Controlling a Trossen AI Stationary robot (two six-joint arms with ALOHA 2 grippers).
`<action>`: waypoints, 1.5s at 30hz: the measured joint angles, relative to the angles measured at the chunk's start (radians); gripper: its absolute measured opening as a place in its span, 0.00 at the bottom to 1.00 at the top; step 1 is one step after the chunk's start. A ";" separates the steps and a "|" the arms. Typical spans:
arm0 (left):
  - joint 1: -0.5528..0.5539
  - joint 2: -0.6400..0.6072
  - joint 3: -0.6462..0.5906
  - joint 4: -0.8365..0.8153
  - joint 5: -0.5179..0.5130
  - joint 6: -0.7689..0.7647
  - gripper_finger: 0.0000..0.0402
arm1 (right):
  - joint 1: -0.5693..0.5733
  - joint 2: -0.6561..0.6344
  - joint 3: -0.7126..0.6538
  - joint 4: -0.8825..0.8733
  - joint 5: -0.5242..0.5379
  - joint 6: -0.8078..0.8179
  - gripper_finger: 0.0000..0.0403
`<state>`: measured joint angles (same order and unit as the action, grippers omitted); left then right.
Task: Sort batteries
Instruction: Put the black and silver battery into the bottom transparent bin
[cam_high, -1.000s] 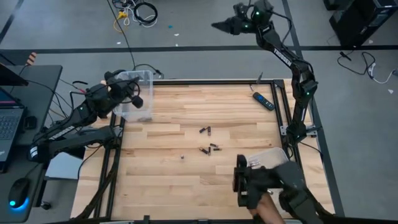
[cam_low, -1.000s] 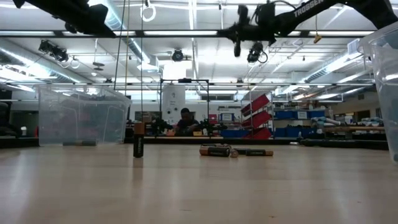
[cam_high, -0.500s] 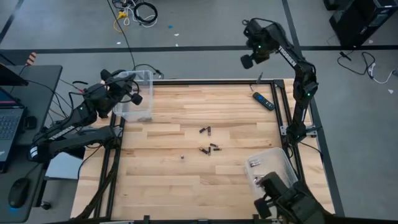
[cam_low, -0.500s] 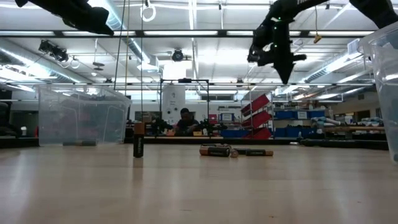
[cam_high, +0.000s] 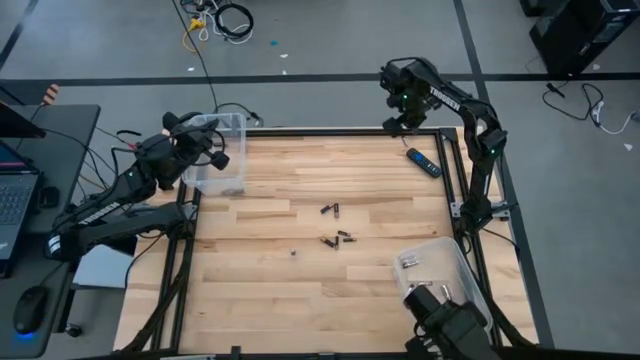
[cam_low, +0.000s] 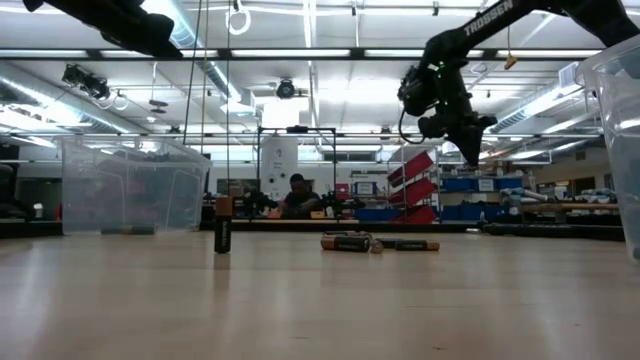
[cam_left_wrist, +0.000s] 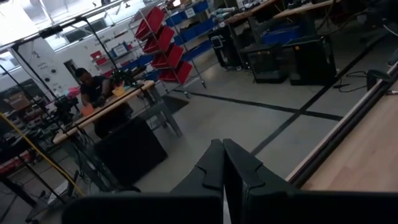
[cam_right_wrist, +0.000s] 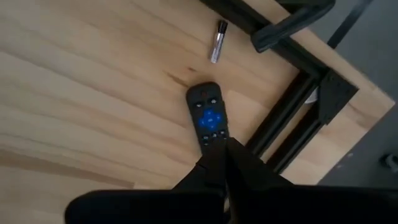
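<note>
Several batteries (cam_high: 338, 238) lie loose at the middle of the wooden table; in the low view one stands upright (cam_low: 223, 232) and others lie flat (cam_low: 347, 242). One more battery (cam_right_wrist: 217, 41) lies by the far edge, beyond a black remote with blue buttons (cam_right_wrist: 208, 118). My right gripper (cam_right_wrist: 224, 158) is shut and empty. It hangs above the table's far right corner (cam_high: 393, 126), pointing down at the remote. My left gripper (cam_left_wrist: 224, 167) is shut and empty, held level over the clear bin at the far left (cam_high: 218, 158).
A clear bin (cam_high: 222, 165) at the far left and another (cam_high: 432, 270) at the near right each hold a few batteries. A black frame rail (cam_high: 448, 170) runs along the table's right side. A dark bulky object (cam_high: 445, 322) shows at the near right edge. A person sits far behind (cam_low: 297, 195).
My right gripper has swung in from beyond the far edge toward the table's far right corner, dropping and tipping from level to pointing down. At the near right, a hand and the dark object over the bin have drawn back toward the near edge.
</note>
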<state>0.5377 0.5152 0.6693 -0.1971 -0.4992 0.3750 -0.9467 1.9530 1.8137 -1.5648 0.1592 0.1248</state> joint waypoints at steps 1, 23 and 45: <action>0.000 0.000 0.000 0.002 0.000 0.003 0.00 | -0.003 0.000 -0.002 0.004 0.004 -0.016 0.00; 0.000 0.002 0.000 0.006 -0.007 -0.012 0.00 | 0.059 -0.002 -0.008 0.109 -0.165 0.521 0.00; 0.000 0.001 0.000 0.112 -0.035 0.013 0.00 | 0.137 -0.002 -0.008 0.768 -0.234 0.613 0.01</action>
<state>0.5377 0.5159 0.6689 -0.0849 -0.5342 0.3885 -0.8101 1.9514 1.8061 -0.7965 -0.0748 0.7380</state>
